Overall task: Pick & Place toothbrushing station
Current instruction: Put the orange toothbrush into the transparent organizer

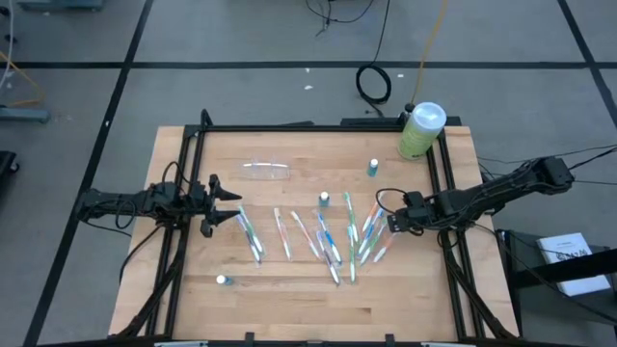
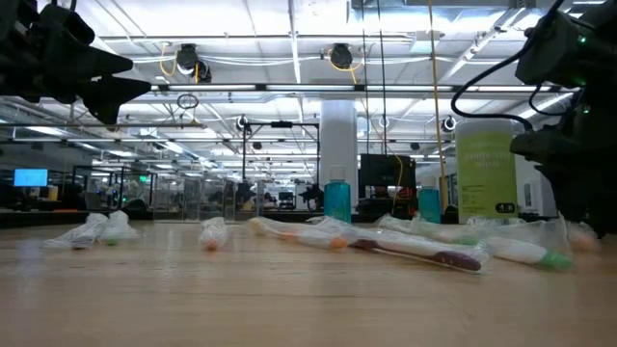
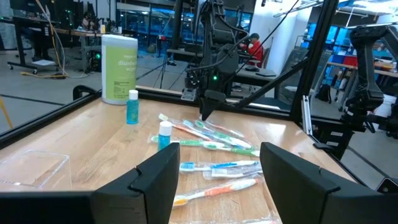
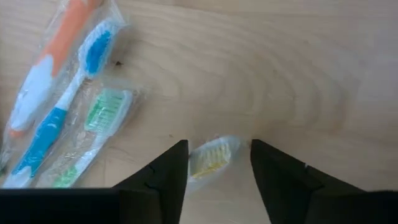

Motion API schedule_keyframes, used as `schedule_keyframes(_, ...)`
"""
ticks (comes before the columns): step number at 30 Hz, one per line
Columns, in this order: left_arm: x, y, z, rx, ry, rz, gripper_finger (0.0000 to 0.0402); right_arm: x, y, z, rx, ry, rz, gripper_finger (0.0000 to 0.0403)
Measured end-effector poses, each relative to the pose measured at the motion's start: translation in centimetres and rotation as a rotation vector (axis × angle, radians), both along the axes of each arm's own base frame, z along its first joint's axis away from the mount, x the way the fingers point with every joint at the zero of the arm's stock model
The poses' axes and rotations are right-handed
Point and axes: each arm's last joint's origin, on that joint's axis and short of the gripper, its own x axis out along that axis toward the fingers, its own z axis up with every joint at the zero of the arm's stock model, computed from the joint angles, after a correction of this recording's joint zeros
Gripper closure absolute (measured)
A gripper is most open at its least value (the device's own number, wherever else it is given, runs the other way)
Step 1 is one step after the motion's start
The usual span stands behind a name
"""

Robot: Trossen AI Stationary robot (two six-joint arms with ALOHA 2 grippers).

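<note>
The toothbrushing station (image 1: 265, 171) is a clear plastic holder lying at the back left of the wooden table, also seen as the holder (image 3: 34, 168) in the left wrist view. Several wrapped toothbrushes (image 1: 328, 236) lie scattered across the middle. My right gripper (image 1: 388, 224) is low over the right end of that scatter. In its wrist view the right gripper (image 4: 219, 155) has its fingers apart on either side of a yellow-bristled toothbrush head (image 4: 208, 160) in its wrapper. My left gripper (image 1: 234, 207) hangs open at the left of the toothbrushes, holding nothing.
A large green bottle with a white cap (image 1: 421, 130) stands at the back right corner. Small blue bottles stand at the back (image 1: 372, 168), the middle (image 1: 324, 200) and the front left (image 1: 222, 280). A black frame (image 1: 193, 145) edges the table.
</note>
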Motion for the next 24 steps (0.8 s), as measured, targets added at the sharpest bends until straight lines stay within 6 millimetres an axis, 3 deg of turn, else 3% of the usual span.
schedule_keyframes(17, 0.0, 0.0, 0.0, 0.0, 0.0, 0.0, 0.0172, -0.01, -0.13, 0.11, -0.058, -0.014, 0.056, 0.0321)
schedule_keyframes(24, 0.0, 0.0, 0.0, 0.0, 0.0, 0.0, 0.0172, 0.22, -0.3, 0.92, -0.128, -0.133, 0.108, 0.0367)
